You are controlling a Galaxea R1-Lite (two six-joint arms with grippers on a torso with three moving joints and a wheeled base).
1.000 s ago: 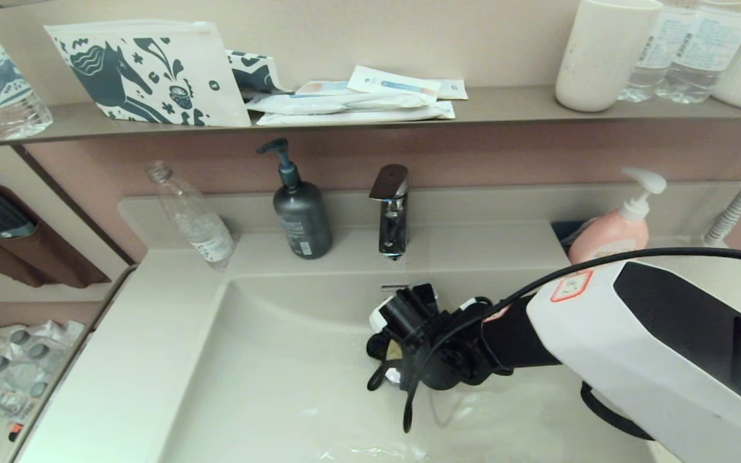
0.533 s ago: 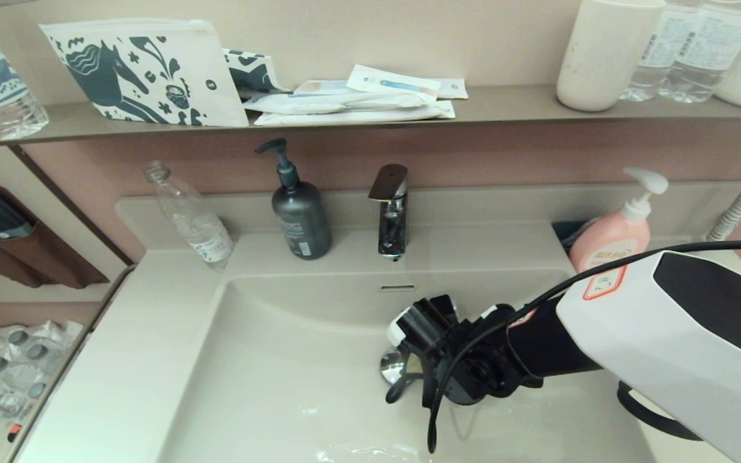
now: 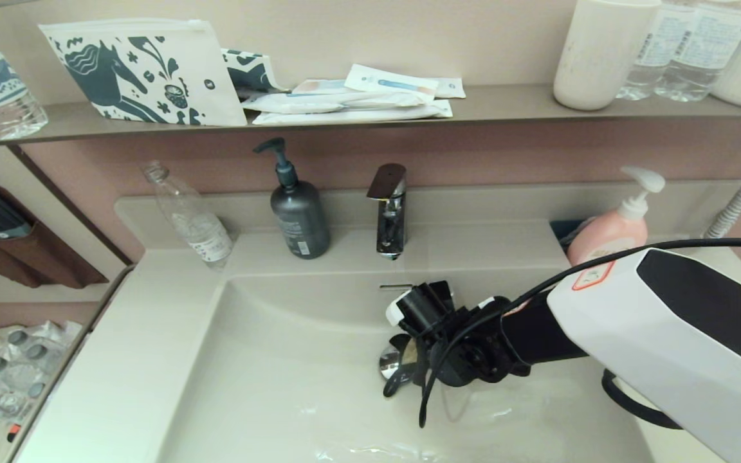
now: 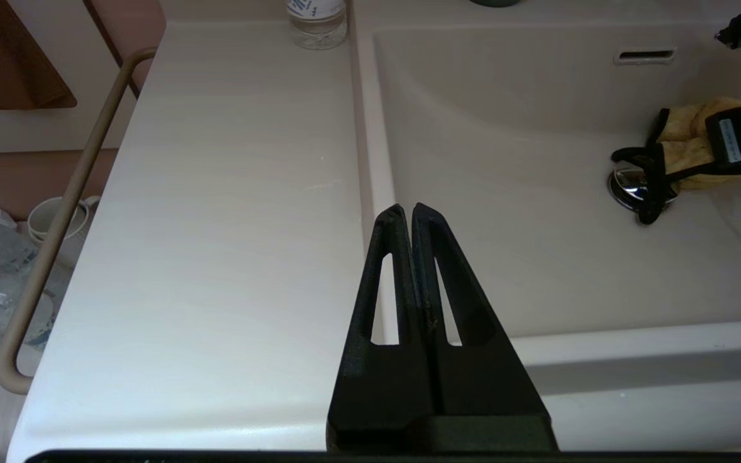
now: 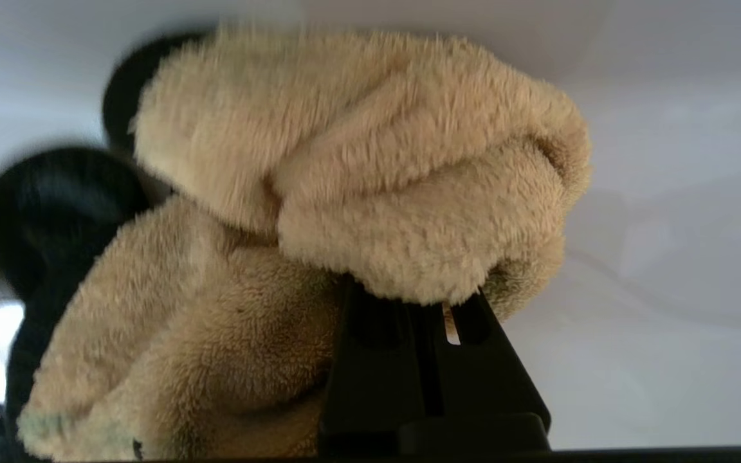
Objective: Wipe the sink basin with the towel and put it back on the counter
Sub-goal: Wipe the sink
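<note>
The glossy off-white sink basin (image 3: 267,386) fills the middle of the head view. My right gripper (image 3: 409,360) is down in the basin, just right of the chrome drain plug (image 3: 390,364), and is shut on the mustard-yellow fluffy towel (image 5: 357,193). The towel (image 4: 689,151) is bunched around the fingers and pressed to the basin floor, its black loop (image 4: 647,193) lying over the drain plug (image 4: 624,183). My left gripper (image 4: 407,209) hangs shut and empty over the basin's left rim beside the counter (image 4: 216,193); it is out of the head view.
A chrome faucet (image 3: 390,209), a dark pump bottle (image 3: 298,215), a clear plastic bottle (image 3: 193,222) and a pink pump bottle (image 3: 608,231) stand along the back ledge. The overflow slot (image 3: 396,287) is just behind the gripper. A wall shelf (image 3: 505,106) above holds pouches, cups and bottles.
My right gripper slid the towel right and toward me, uncovering the drain plug, then came a little way back toward the drain. The left gripper's earlier position is not shown.
</note>
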